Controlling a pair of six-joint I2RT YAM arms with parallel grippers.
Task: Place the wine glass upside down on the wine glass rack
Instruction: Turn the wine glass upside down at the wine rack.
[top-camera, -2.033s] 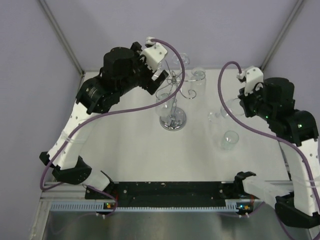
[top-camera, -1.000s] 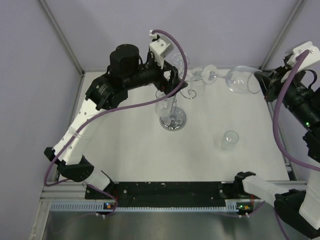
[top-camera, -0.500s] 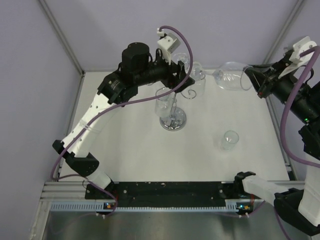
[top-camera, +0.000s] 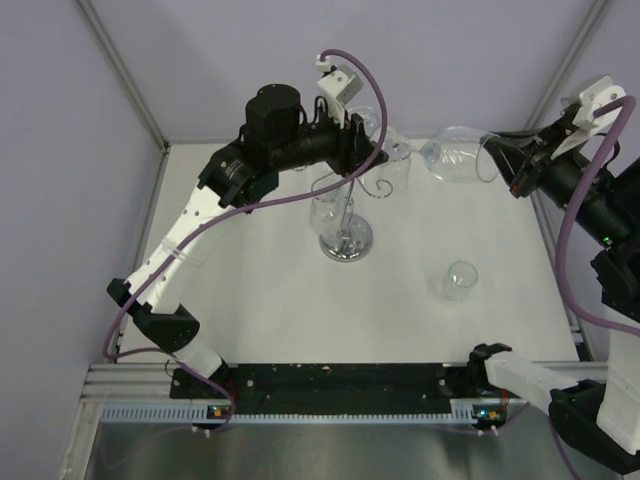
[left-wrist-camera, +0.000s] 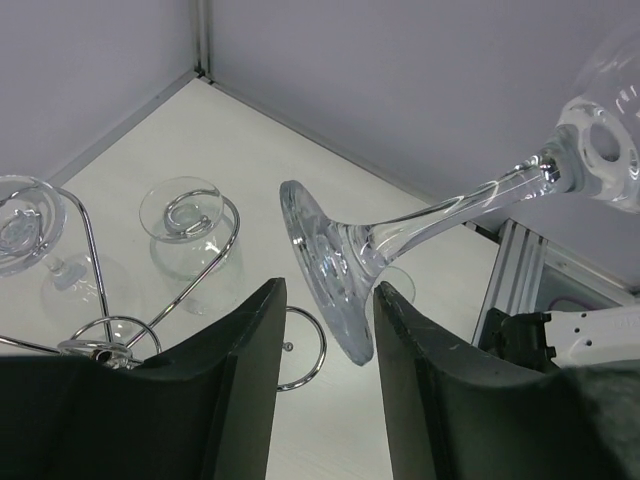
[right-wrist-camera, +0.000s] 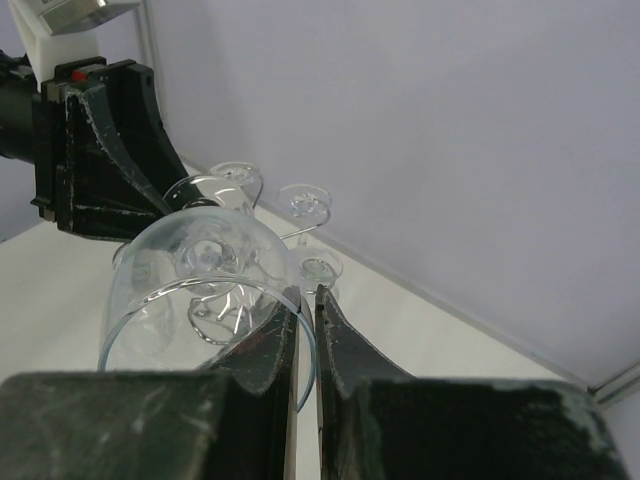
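Observation:
The wine glass (top-camera: 455, 160) lies sideways in the air at the back of the table, foot pointing left. My right gripper (top-camera: 492, 160) is shut on the bowl's rim (right-wrist-camera: 312, 330), one finger inside and one outside. The glass's round foot (left-wrist-camera: 325, 265) sits between the fingers of my left gripper (left-wrist-camera: 330, 290), which stand narrowly apart with a gap on the left side. Its stem (left-wrist-camera: 450, 208) runs up right to the bowl (left-wrist-camera: 610, 130). The chrome wine glass rack (top-camera: 346, 238) stands just below and left of the foot, its scroll arms (left-wrist-camera: 200, 215) under my left gripper (top-camera: 383, 152).
Other glasses hang upside down on the rack (top-camera: 325, 205) (left-wrist-camera: 190, 240) (left-wrist-camera: 25, 220). One more glass stands upright on the table (top-camera: 460, 280) at right centre. The back wall is close behind both grippers. An aluminium rail (left-wrist-camera: 515, 290) edges the table on the right.
The right arm has raised the sideways glass and the left arm has moved right, putting the glass's foot between the left fingers. The left jaws have narrowed around the foot. The left arm has barely moved in the last half second.

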